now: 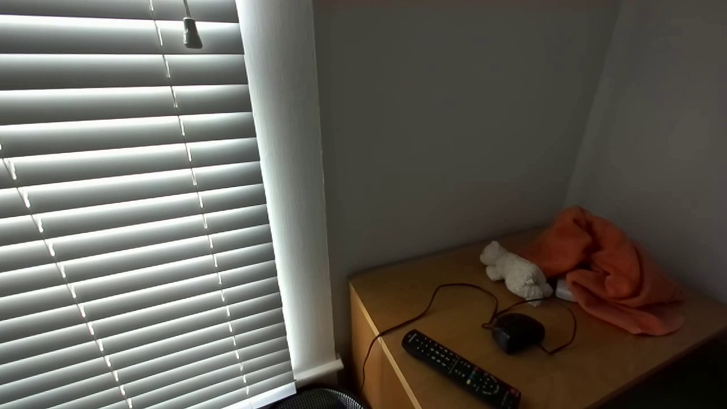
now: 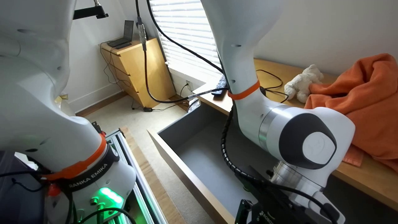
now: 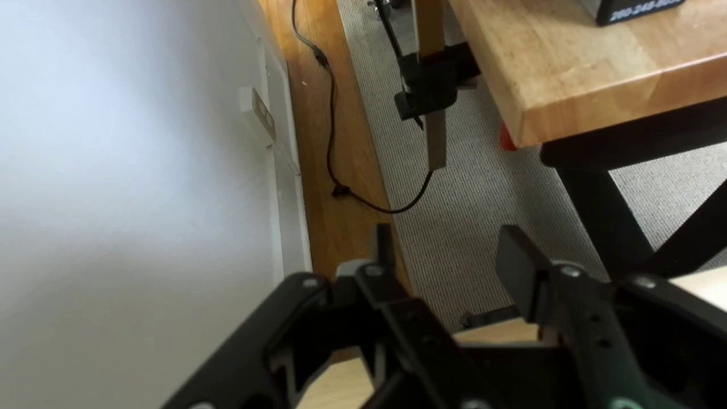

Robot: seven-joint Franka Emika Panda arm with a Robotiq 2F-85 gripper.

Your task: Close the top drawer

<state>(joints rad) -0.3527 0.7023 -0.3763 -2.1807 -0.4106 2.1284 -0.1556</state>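
black two-fingered claw [image 3: 448, 250] stands with its fingers [image 3: 519, 272] well apart in the wrist view, grey ribbed carpet [image 3: 471, 187] showing through the gap. in an exterior view it sits at the lower edge, partly cut off, near the pale wooden front [image 2: 190, 180] of the grey-lined top drawer [image 2: 199, 155]; whether it touches that front, i cannot tell. this drawer is pulled well out of the light-brown wooden desk [image 2: 270, 67], directly under its top, and the white robot arm with orange bands [image 2: 239, 62] reaches across above it. on the desk, in both exterior views, a crumpled orange cloth [image 1: 613, 272] lies just beside a small white plush animal [image 1: 514, 270], and a long black remote control with many buttons [image 1: 460, 369] lies near the edge. a corded, rounded black device [image 1: 518, 332] is between remote and plush. white slatted blinds [image 1: 142, 238] hang beside the desk; well apart stands a pale wooden chest of drawers [image 2: 155, 68] under an open black laptop [image 2: 127, 32].
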